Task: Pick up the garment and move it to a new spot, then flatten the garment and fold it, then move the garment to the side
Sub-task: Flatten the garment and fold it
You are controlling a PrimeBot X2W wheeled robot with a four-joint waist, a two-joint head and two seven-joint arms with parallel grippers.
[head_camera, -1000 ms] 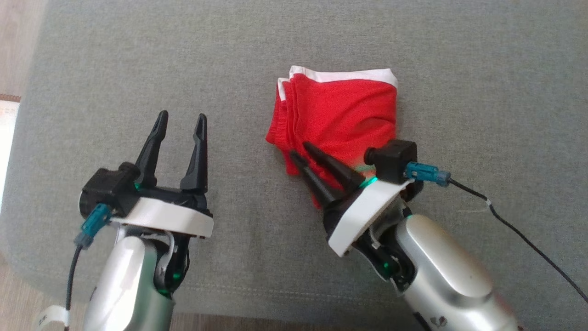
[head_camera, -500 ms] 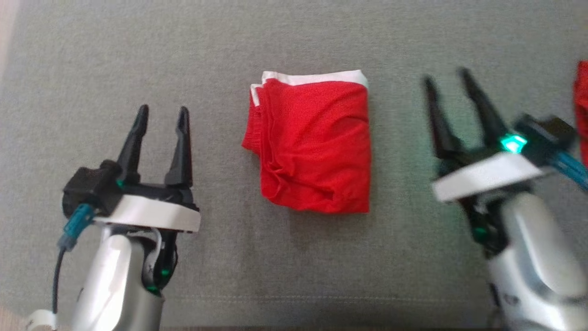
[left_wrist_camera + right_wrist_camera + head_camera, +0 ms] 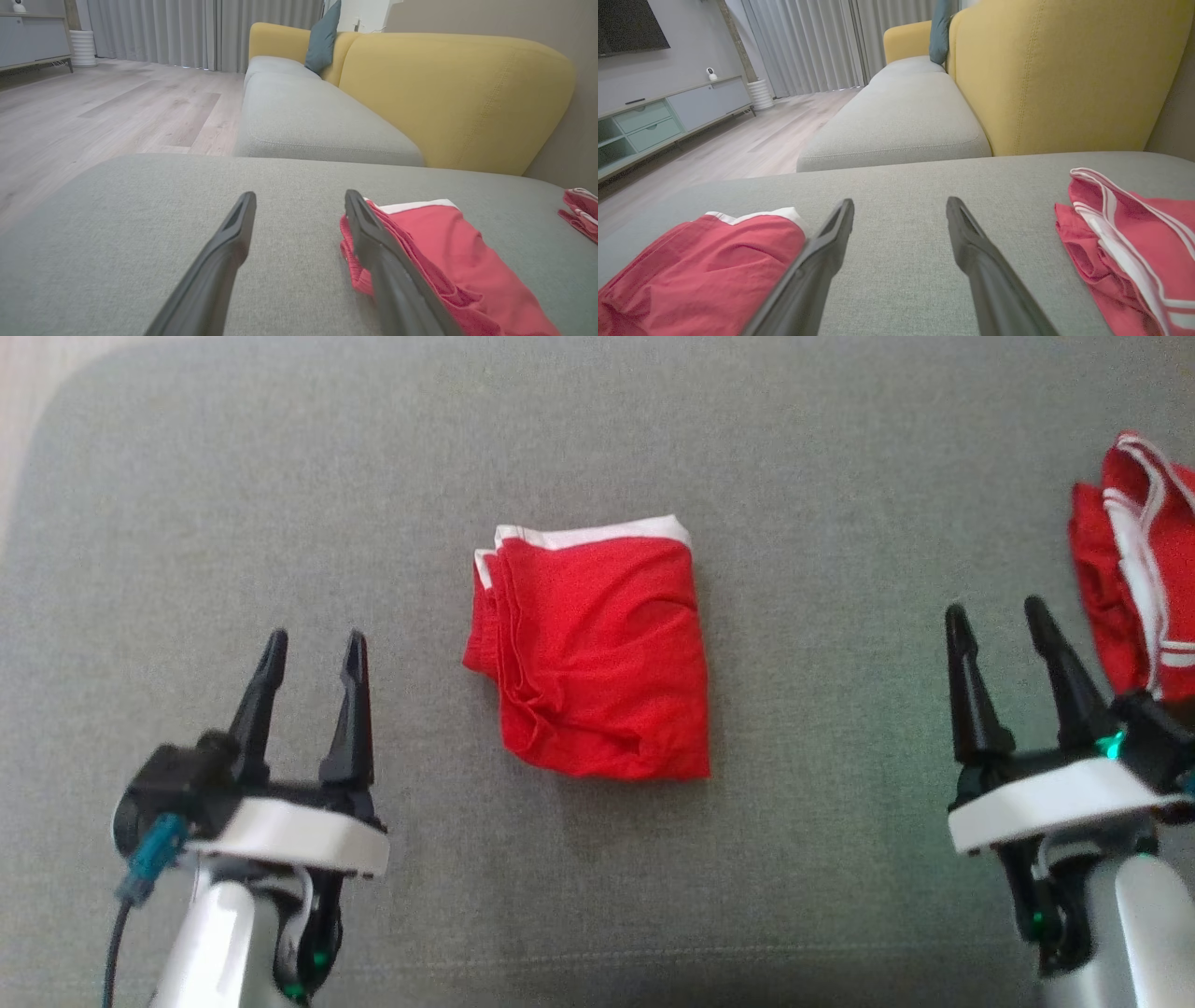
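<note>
My left fingers (image 3: 350, 709) and right fingers (image 3: 969, 700) hung released, empty; grabbing the garment (image 3: 597, 653) by 1 layer might have unfolded it.

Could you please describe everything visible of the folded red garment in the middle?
The garment is soft red fabric with a white band along its far edge. It lies folded into a rough rectangle, layers showing at its left edge, a few creases on top, flat on the grey cushion. Nothing else touches it.

Open left gripper (image 3: 316, 636), open right gripper (image 3: 993, 607)
</note>
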